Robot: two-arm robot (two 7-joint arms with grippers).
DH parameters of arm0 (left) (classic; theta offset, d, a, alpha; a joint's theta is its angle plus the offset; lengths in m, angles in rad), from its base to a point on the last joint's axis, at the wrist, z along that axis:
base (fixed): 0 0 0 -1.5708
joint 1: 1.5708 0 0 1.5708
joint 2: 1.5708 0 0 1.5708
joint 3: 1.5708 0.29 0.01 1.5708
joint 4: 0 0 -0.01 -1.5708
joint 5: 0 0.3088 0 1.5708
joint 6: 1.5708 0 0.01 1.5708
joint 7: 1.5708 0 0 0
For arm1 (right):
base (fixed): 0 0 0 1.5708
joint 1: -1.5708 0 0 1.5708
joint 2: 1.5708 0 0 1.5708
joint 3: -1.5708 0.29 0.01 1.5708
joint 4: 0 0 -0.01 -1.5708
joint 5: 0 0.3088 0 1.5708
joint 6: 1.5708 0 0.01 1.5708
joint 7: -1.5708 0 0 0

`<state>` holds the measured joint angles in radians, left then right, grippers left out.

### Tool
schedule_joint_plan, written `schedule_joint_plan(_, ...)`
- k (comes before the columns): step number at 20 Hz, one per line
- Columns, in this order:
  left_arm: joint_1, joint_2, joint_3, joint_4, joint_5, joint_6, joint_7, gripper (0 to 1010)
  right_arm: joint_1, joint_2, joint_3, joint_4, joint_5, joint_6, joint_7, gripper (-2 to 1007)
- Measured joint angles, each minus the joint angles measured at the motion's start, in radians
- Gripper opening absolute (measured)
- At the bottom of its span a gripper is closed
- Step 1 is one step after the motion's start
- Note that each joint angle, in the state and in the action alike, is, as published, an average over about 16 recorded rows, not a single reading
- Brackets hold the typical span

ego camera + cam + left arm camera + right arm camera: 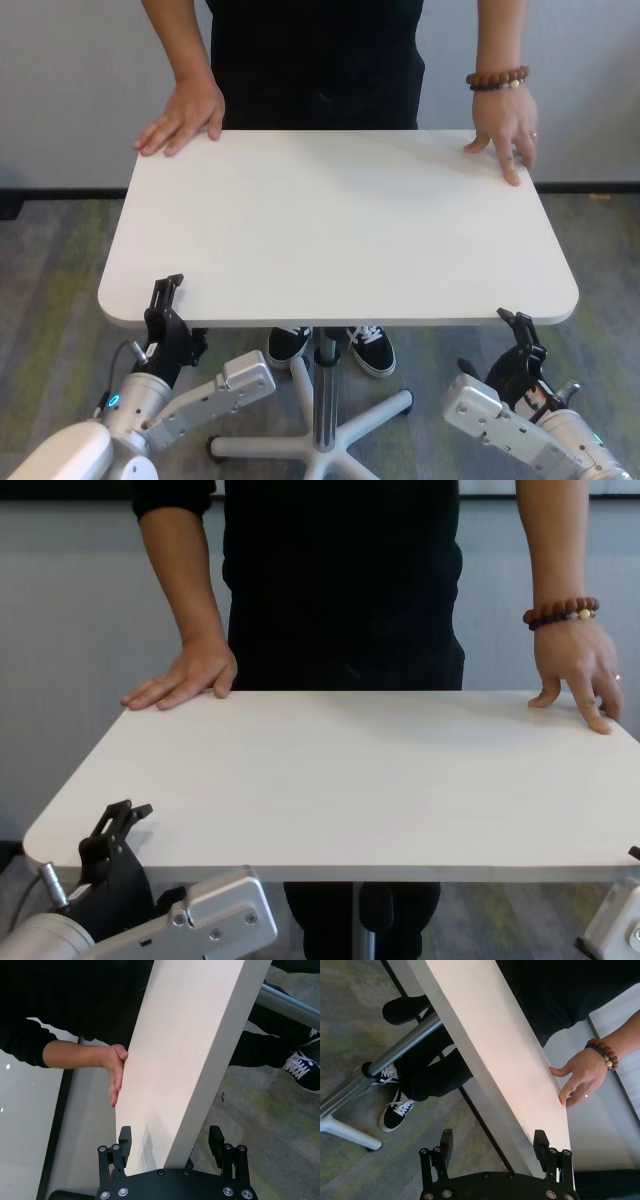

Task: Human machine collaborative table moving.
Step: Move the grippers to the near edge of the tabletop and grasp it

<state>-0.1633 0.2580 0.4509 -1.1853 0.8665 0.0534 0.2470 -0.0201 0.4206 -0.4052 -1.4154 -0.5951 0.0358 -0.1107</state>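
The table is a white rectangular top on a silver pole. The human stands at its far side in black, with one hand flat on the far left corner and the braceleted hand on the far right corner. My left gripper is at the near left edge, open, its jaws straddling the tabletop's edge with gaps on both sides. My right gripper is at the near right edge, also open around the edge without pinching it.
Under the table a star-shaped base spreads over grey-green carpet. The person's black and white shoes stand close to the pole. A pale wall runs right behind the person.
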Motion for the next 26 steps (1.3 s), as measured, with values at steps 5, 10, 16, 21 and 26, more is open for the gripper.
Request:
schedule_joint_plan(5,0.000,0.001,0.001,-0.001,0.000,0.001,0.000,1000,0.000,-0.009,0.004,-0.001,-0.024,0.008,-0.008,1005)
schedule_joint_plan(10,0.001,0.001,0.001,-0.002,0.000,0.001,0.000,1000,-0.001,-0.017,0.007,-0.016,-0.060,0.031,-0.015,1005)
schedule_joint_plan(16,0.001,0.001,0.001,-0.002,0.000,0.002,0.000,1000,0.002,-0.024,0.010,-0.033,-0.107,0.068,-0.018,1005)
schedule_joint_plan(21,0.001,0.002,0.002,-0.003,0.000,0.002,0.000,1000,0.010,-0.034,0.016,-0.029,-0.136,0.090,-0.022,1005)
schedule_joint_plan(26,0.001,0.002,0.002,-0.003,0.000,0.002,0.000,1000,0.024,-0.048,0.026,-0.007,-0.152,0.097,-0.022,1005)
